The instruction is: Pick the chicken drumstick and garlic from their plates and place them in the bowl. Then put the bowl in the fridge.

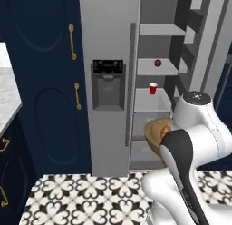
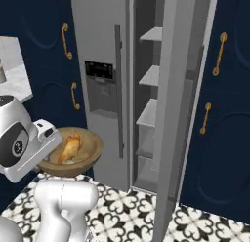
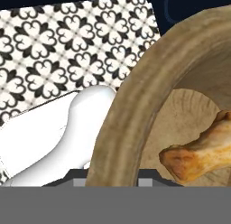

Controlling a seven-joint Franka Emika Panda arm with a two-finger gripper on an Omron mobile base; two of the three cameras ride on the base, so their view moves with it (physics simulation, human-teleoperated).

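Clamping my gripper (image 3: 113, 182) on the rim of the bowl (image 2: 88, 155), I hold it, with the drumstick (image 2: 70, 149) inside, before the open fridge (image 2: 146, 80).

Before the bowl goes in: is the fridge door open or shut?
Open. The right door of the fridge is swung out, showing grey shelves; the left door with the dispenser panel is shut.

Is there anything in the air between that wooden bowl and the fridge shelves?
No. In the right base view, the bowl and the fridge shelves have bare space between them.

Base cams flank arm, share fridge (image 1: 108, 83); hand cam close on bowl (image 3: 131, 110).
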